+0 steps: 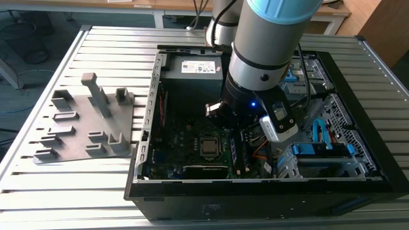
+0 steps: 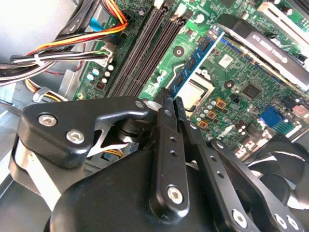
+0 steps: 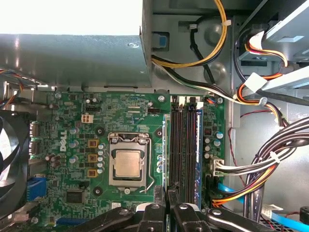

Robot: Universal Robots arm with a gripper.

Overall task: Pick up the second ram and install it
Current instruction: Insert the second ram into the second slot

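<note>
While down inside the open PC case (image 1: 148, 143), my claw (image 2: 170, 99) pinches the second ram (image 2: 193, 65) on edge above the motherboard (image 3: 72, 125), beside the CPU socket (image 3: 128, 164); cable bundles (image 3: 270, 164) crowd alongside.

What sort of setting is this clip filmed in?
Probably a lab or workshop bench for computer assembly: an open computer case lies on a slatted metal table, a grey holder plate beside it, and the robot arm reaches in over the motherboard.
</note>
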